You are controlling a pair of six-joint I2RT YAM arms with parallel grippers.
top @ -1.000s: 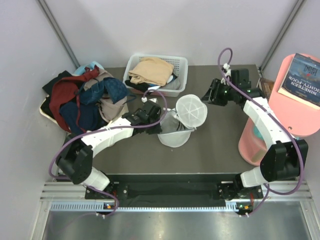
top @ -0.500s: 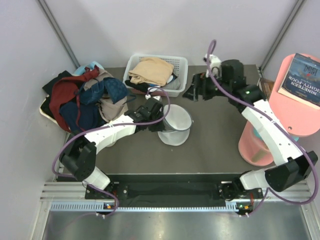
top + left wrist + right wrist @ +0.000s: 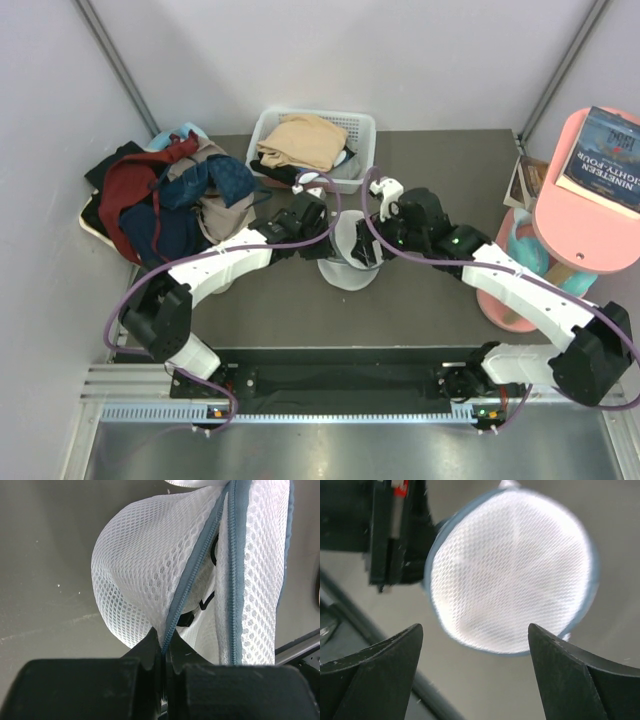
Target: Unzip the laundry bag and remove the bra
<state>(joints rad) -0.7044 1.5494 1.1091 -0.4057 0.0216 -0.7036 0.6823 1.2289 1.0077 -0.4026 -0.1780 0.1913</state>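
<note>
Left wrist view: the zipper seam (image 3: 192, 575) of the laundry bag (image 3: 145, 565) is pinched by the left gripper (image 3: 161, 645). The bag is seen on the table (image 3: 430, 300), near the white basket (image 3: 356, 126), with the right gripper (image 3: 475, 630) spread wide before its round mesh face.

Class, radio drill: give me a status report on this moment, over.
Left gripper shut on laundry bag, at its zip edge. Right gripper open, over the bag's round face. Zip gaping; bra not out. Basket behind, apart.
</note>
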